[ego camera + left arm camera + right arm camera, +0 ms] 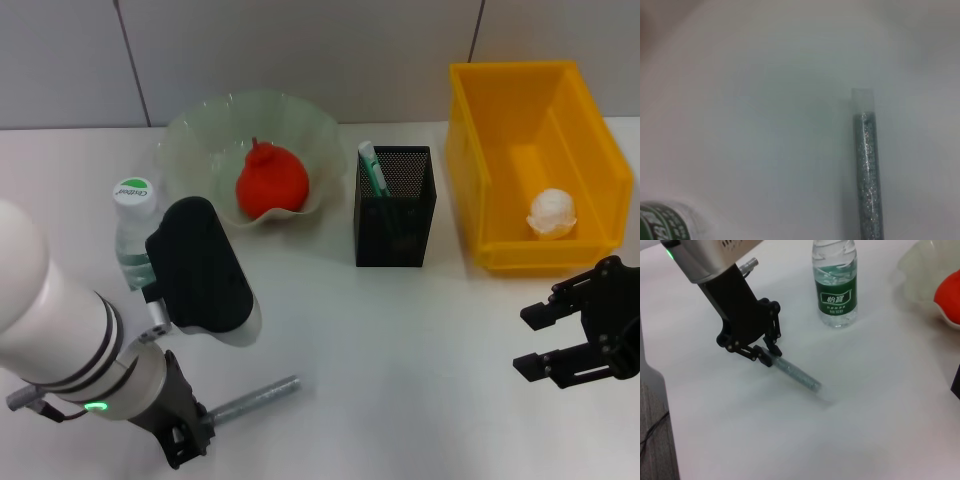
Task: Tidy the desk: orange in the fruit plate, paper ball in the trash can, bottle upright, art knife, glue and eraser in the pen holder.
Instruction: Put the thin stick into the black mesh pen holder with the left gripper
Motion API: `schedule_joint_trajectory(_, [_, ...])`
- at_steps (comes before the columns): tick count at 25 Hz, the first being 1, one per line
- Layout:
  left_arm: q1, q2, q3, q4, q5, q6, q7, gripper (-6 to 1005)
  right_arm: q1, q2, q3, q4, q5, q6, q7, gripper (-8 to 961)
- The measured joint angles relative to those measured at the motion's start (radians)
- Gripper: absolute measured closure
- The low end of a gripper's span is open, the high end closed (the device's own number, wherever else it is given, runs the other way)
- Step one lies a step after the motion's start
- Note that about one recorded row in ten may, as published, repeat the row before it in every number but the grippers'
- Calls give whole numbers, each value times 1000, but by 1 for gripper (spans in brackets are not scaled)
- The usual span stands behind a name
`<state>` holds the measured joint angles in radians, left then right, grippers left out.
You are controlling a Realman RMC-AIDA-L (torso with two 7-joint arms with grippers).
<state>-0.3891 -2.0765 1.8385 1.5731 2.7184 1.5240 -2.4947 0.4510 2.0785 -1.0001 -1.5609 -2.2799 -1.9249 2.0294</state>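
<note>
In the head view, the left gripper (pixel 188 440) sits at the lower left of the frame, low over the white desk (pixel 400 360). Its fingers are closed on one end of the glue stick (pixel 255 398), a slim grey glittery tube that runs up and to the right from the gripper. Just above the arm, at left of centre, the bottle (pixel 132 235) stands upright with its green and white cap on. The orange (pixel 270 180) lies in the pale green fruit plate (pixel 205 135) at upper centre. Right of the plate stands the black mesh pen holder (pixel 395 215), with a green and white stick-like thing (pixel 372 168) poking out of its left corner; what it is cannot be told. At upper right, the paper ball (pixel 553 213) lies inside the yellow bin (pixel 480 150). The right gripper (pixel 535 340) hovers at the lower right below the bin, fingers spread apart and holding nothing.

In the left wrist view, the glue stick (pixel 867 170) runs from right of centre down to the bottom edge, clear tip uppermost. The bottle (pixel 665 222) label shows at the lower left corner.

In the right wrist view, the left gripper (pixel 766 354) at left of centre pinches the end of the glue stick (pixel 799 375), whose far end touches the desk (pixel 865 430). The bottle (pixel 836 282) stands at top centre, and the orange (pixel 949 297) shows at the right edge.
</note>
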Motion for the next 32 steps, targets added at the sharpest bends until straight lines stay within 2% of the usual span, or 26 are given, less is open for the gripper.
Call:
schedule_joint_trajectory(4, [4, 3, -29, 21, -18, 9, 10, 836, -2, 0, 1, 1, 0, 1, 0, 370])
schedule_joint_trajectory(8, [33, 5, -175, 105, -122, 63, 83, 836, -6, -3, 14, 2, -3, -11, 0, 370])
schedule_joint_trajectory(10, [33, 5, -175, 105, -122, 63, 83, 836, -11, -5, 36, -3, -4, -36, 0, 370])
schedule_joint_trajectory(11, [42, 6, -303, 138, -236, 92, 131, 836, -16, -6, 52, -10, -4, -53, -2, 370])
schedule_joint_trajectory(13, [44, 8, -465, 124, -366, 99, 191, 836, -29, -8, 106, -28, -1, -88, -15, 370])
schedule_joint_trajectory(14, [44, 8, -465, 124, -366, 99, 191, 836, -35, -8, 135, -34, 1, -102, -26, 370])
schedule_joint_trajectory(15, [44, 8, -530, 108, -443, 95, 226, 836, -41, -7, 171, -41, 4, -112, -40, 370])
schedule_joint_trajectory(18, [44, 8, -573, 89, -569, 57, 280, 836, -54, -6, 271, -30, 21, -148, -100, 370])
schedule_joint_trajectory(22, [41, 3, -546, 58, -689, -75, 325, 836, -65, -15, 358, 21, 64, -195, -165, 370])
schedule_joint_trajectory(23, [41, 3, -546, 58, -689, -75, 325, 836, -68, -20, 372, 31, 67, -197, -169, 370])
schedule_joint_trajectory(24, [40, 3, -499, 37, -739, -170, 339, 836, -71, -22, 378, 36, 67, -197, -171, 370])
schedule_joint_trajectory(27, [38, 3, -417, 5, -777, -331, 347, 836, -80, -32, 405, 63, 63, -191, -176, 370])
schedule_joint_trajectory(28, [34, 3, -366, -13, -786, -430, 346, 836, -80, -35, 410, 76, 62, -190, -177, 370])
schedule_joint_trajectory(32, [2, 1, -258, -87, -795, -633, 339, 836, -81, -41, 423, 106, 60, -188, -182, 370])
